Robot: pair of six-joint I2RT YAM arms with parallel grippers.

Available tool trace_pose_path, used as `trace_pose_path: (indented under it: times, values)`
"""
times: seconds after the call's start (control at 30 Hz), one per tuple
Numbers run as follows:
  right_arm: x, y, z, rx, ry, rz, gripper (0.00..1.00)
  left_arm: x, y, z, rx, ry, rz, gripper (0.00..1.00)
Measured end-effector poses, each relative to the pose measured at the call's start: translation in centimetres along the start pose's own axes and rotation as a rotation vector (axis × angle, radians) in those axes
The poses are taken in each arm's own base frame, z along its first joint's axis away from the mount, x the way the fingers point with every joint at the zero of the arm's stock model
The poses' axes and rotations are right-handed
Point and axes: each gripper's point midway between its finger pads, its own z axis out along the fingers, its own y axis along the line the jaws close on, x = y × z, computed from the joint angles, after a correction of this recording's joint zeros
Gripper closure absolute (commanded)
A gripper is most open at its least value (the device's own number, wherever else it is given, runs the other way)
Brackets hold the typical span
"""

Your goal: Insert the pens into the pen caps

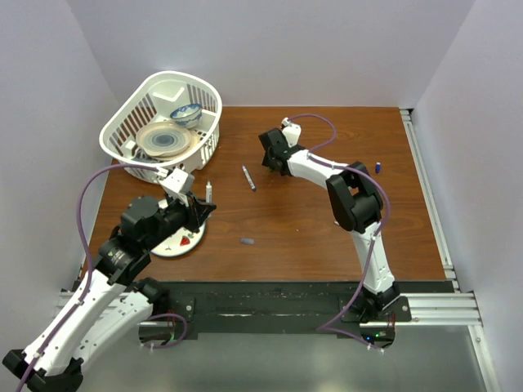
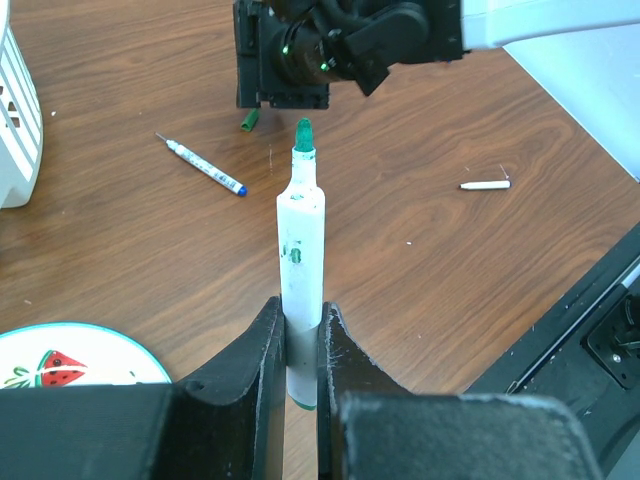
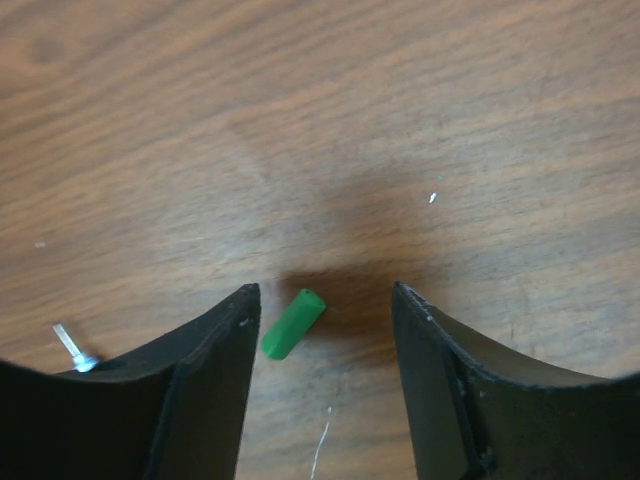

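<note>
While the left tool (image 2: 300,312) grips a white, green-tipped marker pen (image 2: 300,225) pointing up-frame, the right tool (image 3: 325,292) hangs open over the wooden tabletop (image 3: 300,120), straddling a stubby green plastic cap (image 3: 293,323).

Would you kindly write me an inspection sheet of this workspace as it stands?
Surface: brown wooden table.
Job's things: green-tipped pen held upright; blue-tipped pen, third pen, green cap, blue cap, greyish cap lying loose.
Clutter: basket of dishes; watermelon plate.
Claws: left claw shut on green-tipped pen; right claw open, green cap between its fingers.
Cables: purple cables hang in loose loops.
Surroundings: white walls; metal rails and a black beam edging the table.
</note>
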Motion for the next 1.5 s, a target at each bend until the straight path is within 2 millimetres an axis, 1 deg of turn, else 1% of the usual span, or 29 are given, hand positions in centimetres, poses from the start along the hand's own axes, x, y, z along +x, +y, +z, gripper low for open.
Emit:
trace_pose_path:
  times: [0.07, 0.4, 0.5, 0.7, 0.8, 0.97, 1.03, 1.1, 1.2, 1.23, 1.4, 1.5]
  values:
    - [0.6, -0.2, 0.5, 0.012, 0.013, -0.007, 0.47, 0.0, 0.0, 0.0, 0.002, -0.002, 0.001, 1.00]
    - [0.9, -0.2, 0.5, 0.008, 0.025, -0.027, 0.55, 0.0, -0.1, 0.0, 0.006, 0.001, 0.000, 1.00]
    - [0.9, 0.0, 0.4, 0.002, 0.034, -0.034, 0.55, 0.0, -0.1, 0.0, 0.006, 0.001, 0.000, 1.00]
    - [1.3, 0.4, 0.2, -0.009, 0.060, -0.043, 0.52, -0.1, -0.1, -0.1, 0.003, -0.004, 0.001, 1.00]
    - [1.4, 0.6, 0.3, -0.002, 0.065, -0.052, 0.53, -0.2, 0.0, -0.1, -0.004, -0.009, 0.001, 1.00]
    - [1.5, 0.5, 0.3, 0.007, 0.066, -0.059, 0.59, -0.3, 0.2, -0.2, -0.010, -0.013, 0.001, 1.00]
    - [1.5, 0.5, 0.3, 0.008, 0.068, -0.064, 0.60, -0.3, 0.2, -0.3, -0.013, -0.017, 0.002, 1.00]
    - [1.5, 0.6, 0.5, 0.013, 0.072, -0.076, 0.62, -0.4, 0.2, -0.3, -0.013, -0.019, 0.002, 1.00]
    - [1.4, 1.1, 0.8, 0.012, 0.075, -0.099, 0.70, -0.3, 0.2, -0.3, -0.014, -0.018, 0.002, 1.00]
    - [1.4, 1.2, 0.8, 0.011, 0.074, -0.105, 0.71, -0.4, 0.2, -0.3, -0.013, -0.019, 0.002, 1.00]
    - [1.5, 1.0, 0.7, 0.007, 0.074, -0.134, 0.75, -0.4, 0.2, -0.4, -0.015, -0.023, 0.002, 1.00]
    - [1.8, 0.5, 0.3, -0.002, 0.080, -0.160, 0.76, -0.5, 0.2, -0.4, -0.015, -0.026, 0.002, 1.00]
